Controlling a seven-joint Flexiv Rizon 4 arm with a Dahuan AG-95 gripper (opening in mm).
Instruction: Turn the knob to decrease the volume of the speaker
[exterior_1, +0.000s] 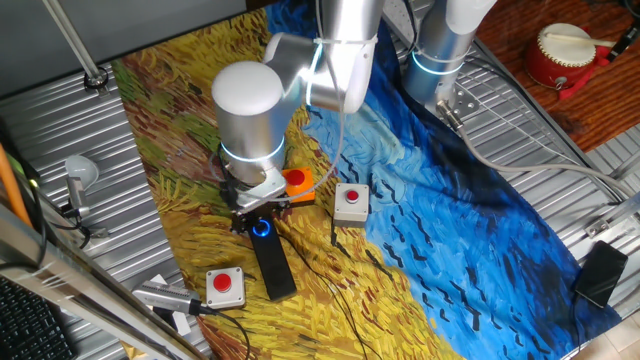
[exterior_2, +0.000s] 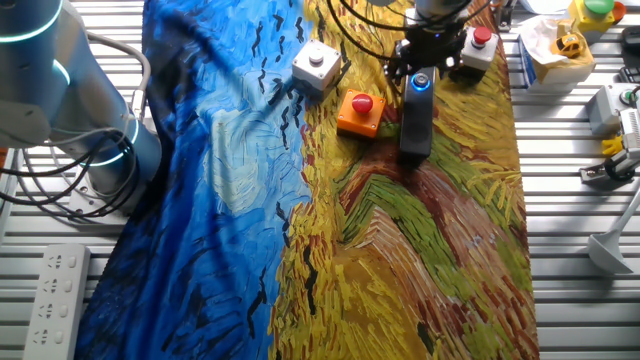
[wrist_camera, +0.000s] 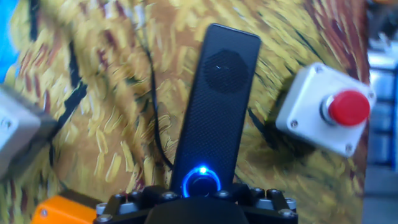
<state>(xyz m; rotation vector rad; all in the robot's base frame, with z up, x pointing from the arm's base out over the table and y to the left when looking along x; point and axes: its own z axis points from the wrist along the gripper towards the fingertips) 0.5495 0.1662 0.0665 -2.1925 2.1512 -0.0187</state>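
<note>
The speaker (exterior_1: 272, 262) is a long flat black bar on the painted cloth. It also shows in the other fixed view (exterior_2: 415, 125) and in the hand view (wrist_camera: 217, 99). The knob (wrist_camera: 201, 182), a small black dial ringed by blue light, sits at the speaker's far end, and its glow shows in both fixed views (exterior_1: 262, 228) (exterior_2: 420, 83). My gripper (exterior_1: 260, 218) hangs straight down right over the knob (exterior_2: 421, 68). In the hand view only its black body shows below the knob. The fingertips are hidden, so grip and contact do not show.
An orange box with a red button (exterior_1: 297, 184) sits right beside the gripper. A white box with a red button (exterior_1: 350, 201) lies to its right and another (exterior_1: 225, 285) near the speaker's near end. Thin black cables cross the cloth (exterior_1: 450, 220).
</note>
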